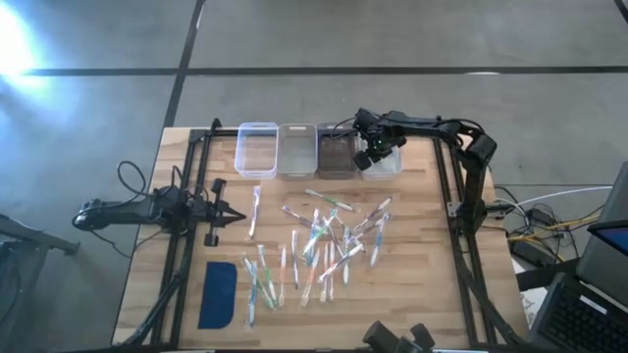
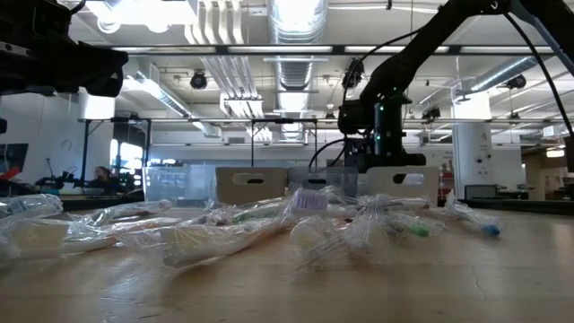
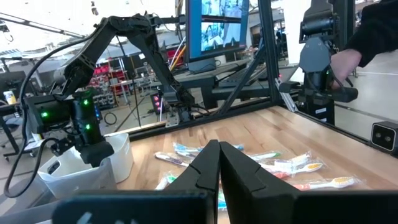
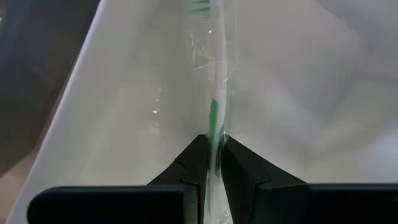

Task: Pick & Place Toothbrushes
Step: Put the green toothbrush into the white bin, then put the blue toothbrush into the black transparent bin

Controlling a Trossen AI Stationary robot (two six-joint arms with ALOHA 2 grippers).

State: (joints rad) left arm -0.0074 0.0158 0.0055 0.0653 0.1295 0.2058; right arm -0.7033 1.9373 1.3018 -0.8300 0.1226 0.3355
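Observation:
Several wrapped toothbrushes point(image 1: 324, 240) lie scattered on the middle of the wooden table; they also show in the low view point(image 2: 305, 211). My right gripper point(image 1: 378, 152) hangs over the rightmost, white bin point(image 1: 388, 162) at the far edge. It is shut on one green-accented toothbrush point(image 4: 214, 93) in a clear wrapper. My left gripper point(image 1: 235, 214) waits shut and empty at the table's left, and also shows in its wrist view point(image 3: 219, 163). My right gripper pinches the toothbrush's green handle part point(image 4: 214, 127) and its clear wrapper between the two fingers. The fingers point down into the white bin point(image 4: 124, 106). The toothbrush runs on from the fingertips in line with them, inside the bin. Whether its far end point(image 4: 199, 7) touches the bin, I cannot tell.
Three other bins stand in the row at the far edge: a clear one point(image 1: 257, 149), a pale one point(image 1: 296, 149) and a dark one point(image 1: 337, 152). A flat dark-blue pad point(image 1: 218, 294) lies near the front left. A person's hand point(image 3: 348, 59) shows beyond the table's front edge.

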